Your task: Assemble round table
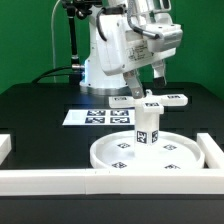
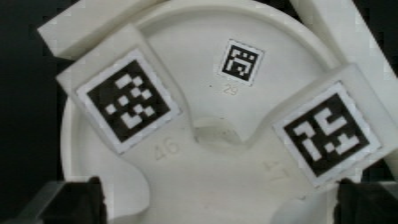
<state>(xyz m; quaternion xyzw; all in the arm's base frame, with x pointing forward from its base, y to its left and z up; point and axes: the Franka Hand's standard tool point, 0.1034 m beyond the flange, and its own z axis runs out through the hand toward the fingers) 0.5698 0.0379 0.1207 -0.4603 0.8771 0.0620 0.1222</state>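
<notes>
While hand [image 1: 146, 88] sits above post [image 1: 146, 122] w/ cross piece [image 1: 152, 99], grip unclear

Exterior frontal, wrist close above cross piece [image 2: 214, 110]

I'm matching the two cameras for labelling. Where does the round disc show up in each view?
Exterior view: the round disc lies low in the picture, toward its right, against the border rails, with the post upright at its centre.
Wrist view: the disc lies below the cross piece, which is seen close from above.
Shared landmark: the black-and-white tags on the cross piece.
</notes>
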